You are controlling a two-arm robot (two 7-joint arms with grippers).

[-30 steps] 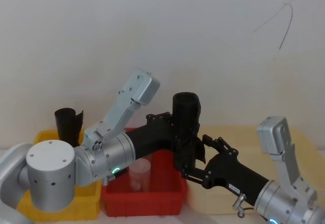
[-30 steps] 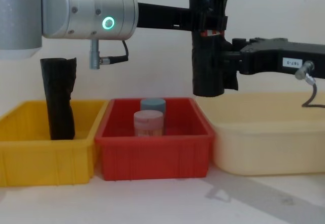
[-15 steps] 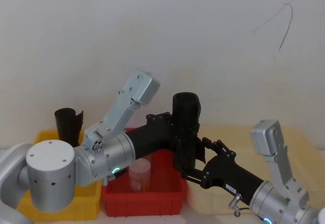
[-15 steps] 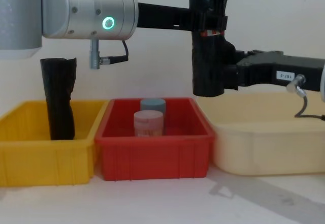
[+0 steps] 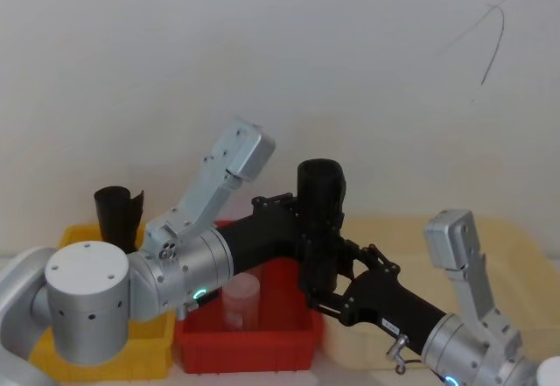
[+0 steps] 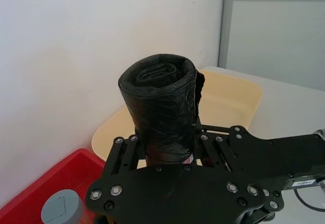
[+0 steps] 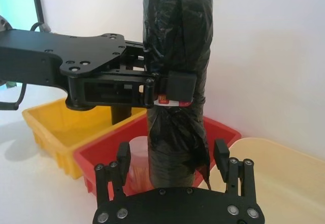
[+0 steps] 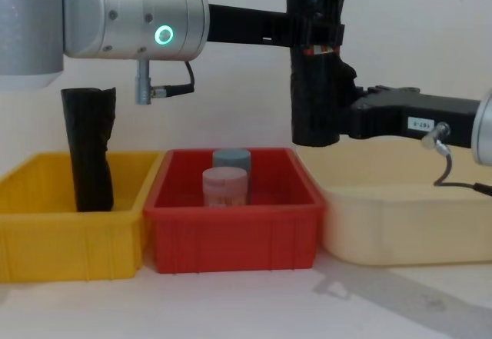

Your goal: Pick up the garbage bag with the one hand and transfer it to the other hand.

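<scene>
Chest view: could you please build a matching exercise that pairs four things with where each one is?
Things:
1. garbage bag
2. plain roll
3. jars
4. right gripper

Places:
A. in the red bin
B. in the yellow bin
C. clamped aloft in the left gripper
D. open around the bag's lower part

Pairs: 1-C, 2-B, 3-A, 4-D

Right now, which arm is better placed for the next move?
Right: the right gripper sits open around the lower part of the garbage bag, likely ready to close; the left gripper clamps it higher up.
</scene>
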